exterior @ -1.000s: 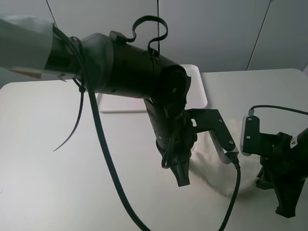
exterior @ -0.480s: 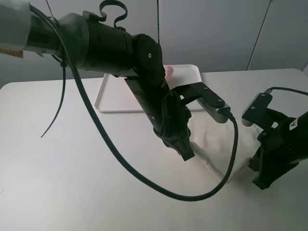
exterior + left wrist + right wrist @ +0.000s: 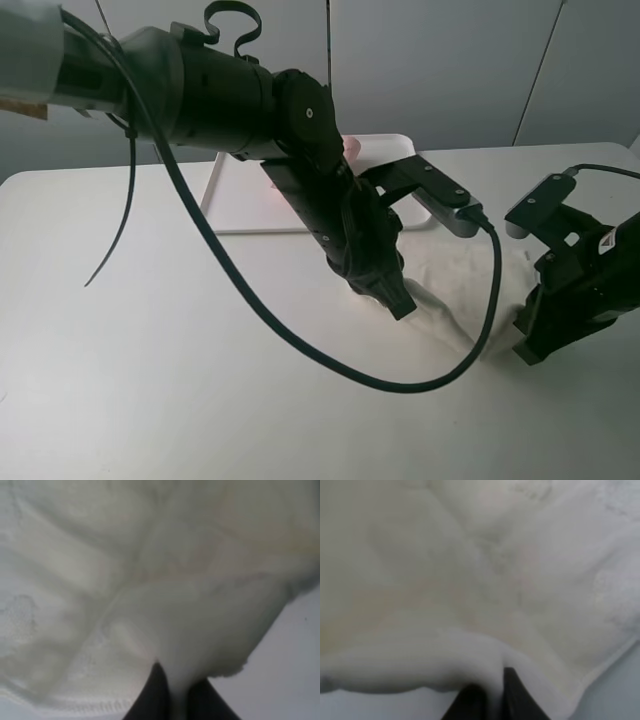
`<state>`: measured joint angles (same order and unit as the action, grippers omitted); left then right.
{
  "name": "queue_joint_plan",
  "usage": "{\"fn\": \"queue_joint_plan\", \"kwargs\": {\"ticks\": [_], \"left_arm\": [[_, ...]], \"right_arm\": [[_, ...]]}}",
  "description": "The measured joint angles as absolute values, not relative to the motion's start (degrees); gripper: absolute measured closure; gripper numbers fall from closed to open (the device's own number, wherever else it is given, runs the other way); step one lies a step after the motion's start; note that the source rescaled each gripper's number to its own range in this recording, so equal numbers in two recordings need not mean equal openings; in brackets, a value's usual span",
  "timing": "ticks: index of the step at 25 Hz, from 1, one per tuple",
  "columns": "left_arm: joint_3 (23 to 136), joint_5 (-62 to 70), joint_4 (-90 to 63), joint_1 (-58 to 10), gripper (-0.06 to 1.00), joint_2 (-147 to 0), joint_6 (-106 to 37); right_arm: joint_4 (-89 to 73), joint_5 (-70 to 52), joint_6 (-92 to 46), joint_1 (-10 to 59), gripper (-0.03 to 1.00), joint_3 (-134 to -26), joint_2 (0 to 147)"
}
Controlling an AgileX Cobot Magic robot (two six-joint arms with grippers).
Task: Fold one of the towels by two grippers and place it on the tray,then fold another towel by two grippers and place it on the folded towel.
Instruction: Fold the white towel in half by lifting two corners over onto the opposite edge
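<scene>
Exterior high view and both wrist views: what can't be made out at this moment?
The tray: the left arm covers most of it in the exterior high view, so its contents are unclear.
The towel: that arm hides part of its outline there; the wrist views show only blurred cloth.
The left claw and right claw: only pinching fingertips show, cut off by each wrist view's edge.

Exterior high looks down over table (image 3: 150, 350); wrist views close on towel (image 3: 445, 278), shared by all.

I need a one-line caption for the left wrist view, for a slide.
Left gripper shut on a pinched fold of the white towel, with the table visible beyond it.
</scene>
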<state>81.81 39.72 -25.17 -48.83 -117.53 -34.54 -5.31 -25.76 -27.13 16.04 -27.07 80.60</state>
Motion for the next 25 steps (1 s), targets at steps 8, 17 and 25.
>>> {"fn": "queue_joint_plan", "kwargs": {"ticks": [8,17,25], "left_arm": [[85.5,38.3,-25.6,-45.6,0.94,-117.5,-31.9],[86.5,36.6,-25.6,-42.7,0.94,-117.5,-30.7],[86.5,36.4,-25.6,-42.3,0.94,-120.7,-29.6]], "right_arm": [[4.4,-23.3,-8.5,16.0,0.96,-28.5,80.6],[13.0,-22.8,6.5,16.0,0.96,-34.5,80.7],[29.8,-24.7,23.9,16.0,0.96,-34.7,84.4]]}}
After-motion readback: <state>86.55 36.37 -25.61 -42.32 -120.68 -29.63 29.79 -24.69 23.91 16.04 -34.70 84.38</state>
